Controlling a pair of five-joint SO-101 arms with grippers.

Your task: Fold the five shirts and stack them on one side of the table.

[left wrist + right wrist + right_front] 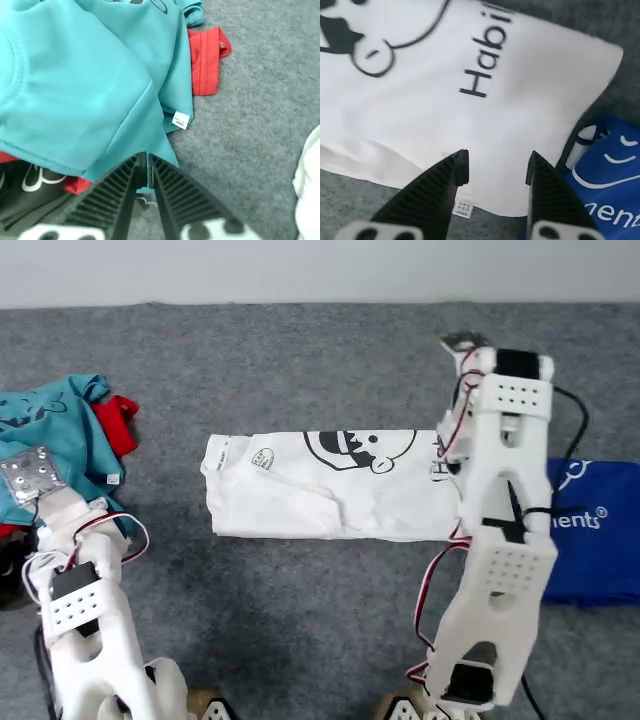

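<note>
A white shirt [330,485] with a black cartoon print lies folded into a long strip at the table's middle. My right gripper [497,157] hangs open just above its right end [470,100], beside the printed lettering, with nothing between the fingers. A folded blue shirt [600,530] lies flat at the right edge, and its corner [605,185] touches the white shirt. At the left edge is a heap: a teal shirt [55,430] on top, a red one [118,423] and a dark one [30,185] under it. My left gripper [146,159] is shut over the teal shirt's [85,90] near edge.
Grey carpet [300,610] covers the table. The right arm [500,530] stands over the gap between the white and blue shirts. Open carpet lies in front of the white shirt and behind it, up to the pale wall [320,270].
</note>
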